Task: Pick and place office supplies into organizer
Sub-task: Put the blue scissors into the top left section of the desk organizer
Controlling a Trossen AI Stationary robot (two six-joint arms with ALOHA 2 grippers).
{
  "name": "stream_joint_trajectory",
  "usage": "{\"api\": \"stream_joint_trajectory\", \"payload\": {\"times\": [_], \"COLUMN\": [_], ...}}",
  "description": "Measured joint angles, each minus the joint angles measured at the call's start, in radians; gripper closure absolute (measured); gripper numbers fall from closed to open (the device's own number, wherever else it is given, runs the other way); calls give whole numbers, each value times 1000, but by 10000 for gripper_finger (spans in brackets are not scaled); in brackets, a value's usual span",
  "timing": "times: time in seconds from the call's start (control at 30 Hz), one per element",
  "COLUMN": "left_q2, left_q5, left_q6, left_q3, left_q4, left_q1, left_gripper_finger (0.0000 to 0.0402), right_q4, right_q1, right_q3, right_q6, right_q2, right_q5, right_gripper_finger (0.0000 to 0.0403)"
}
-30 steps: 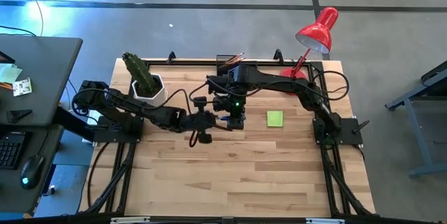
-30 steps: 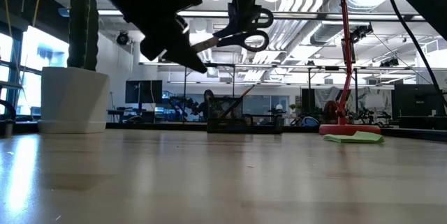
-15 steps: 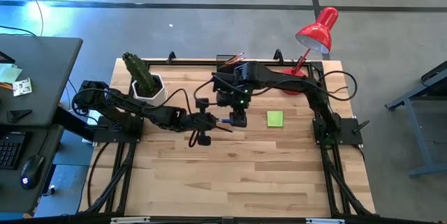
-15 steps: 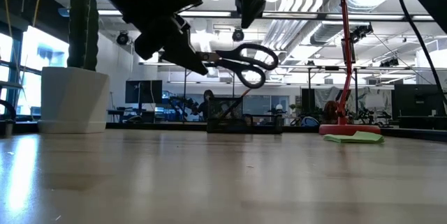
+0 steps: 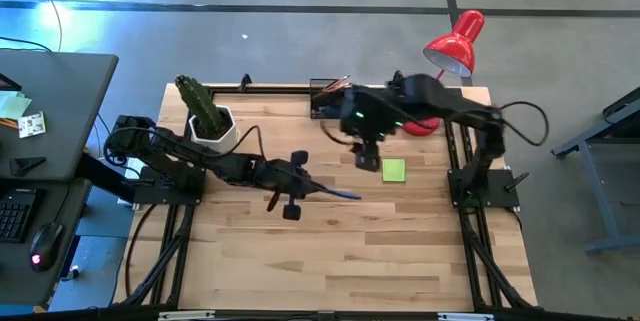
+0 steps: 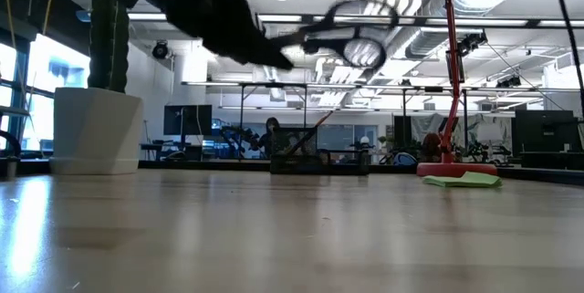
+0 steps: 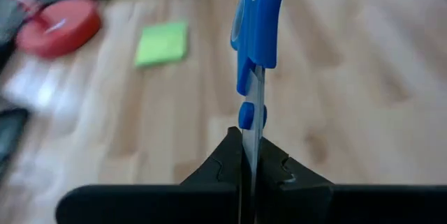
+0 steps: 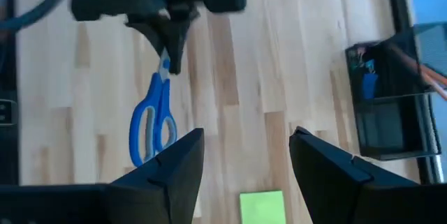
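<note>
Near the centre of the high view, the left pincer [image 5: 300, 190] is clamped on the blade end of the blue-handled scissors [image 5: 340, 194], so the blue loops stick out toward the right of the frame, clear of any finger. The left wrist view shows why this hold works: the blades are pinched edge-on between the two dark fingers [image 7: 227, 161], with the handles pointing away over bare wood. In the low view the scissors [image 6: 351, 37] hang in the air near the top of the frame, off the counter [image 5: 350, 251].

The right pincer [image 5: 367, 153] sits just right of centre in the high view, above the lime-green sticky-note pad [image 5: 393, 169]. Its jaws stand wide apart and hold nothing; in its own wrist view the scissors [image 8: 154, 123] show beyond them, carried only by the left arm.

The organizer [image 5: 328, 96] stands at the upper centre edge of the counter, beside the red desk lamp [image 5: 455, 43], with pencils leaning out of it. The scissors are well apart from it, so the carry toward it seems still to come. A blade-end grip probably lets the blades go down into a compartment first, though swinging handles could knock the pencils.
</note>
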Motion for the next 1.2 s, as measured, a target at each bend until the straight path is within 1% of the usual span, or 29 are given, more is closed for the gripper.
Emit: {"api": "stream_joint_trajectory", "payload": {"times": [0.07, 0.2, 0.37, 0.5, 0.6, 0.77, 0.87, 1.0, 1.1, 1.2], "left_q2": [-5, -6, -6, -6, -7, -7, -7, -61, -93, -101], "left_q5": [68, 179, 298, 370, 388, 389, 389, 392, 387, 386], "left_q6": [-13, -52, -116, -171, -208, -232, -271, -335, -372, -385], "left_q3": [-25, -65, -86, -88, -88, -100, -165, -295, -358, -372], "left_q4": [91, 285, 536, 715, 787, 851, 988, 1189, 1239, 1279], "left_q1": [0, 1, 0, 0, 0, 0, 1, 41, 80, 80], "left_gripper_finger": [401, 401, 401, 401, 401, 401, 401, 401, 401, 401], "right_q4": [1, 20, 71, 79, 112, 203, 201, 165, 271, 428], "right_q1": [50, 186, 352, 418, 450, 499, 526, 568, 594, 590], "right_q3": [0, 0, 0, 0, 0, 0, 0, -1, -68, -218], "right_q6": [36, 91, 131, 189, 217, 197, 200, 241, 218, 181], "right_q2": [-45, -93, -93, -87, -87, -87, -80, -81, -89, -110], "right_q5": [50, 216, 380, 471, 497, 521, 583, 671, 717, 715], "right_gripper_finger": [198, 198, 198, 198, 198, 198, 198, 199, 198, 199]}}
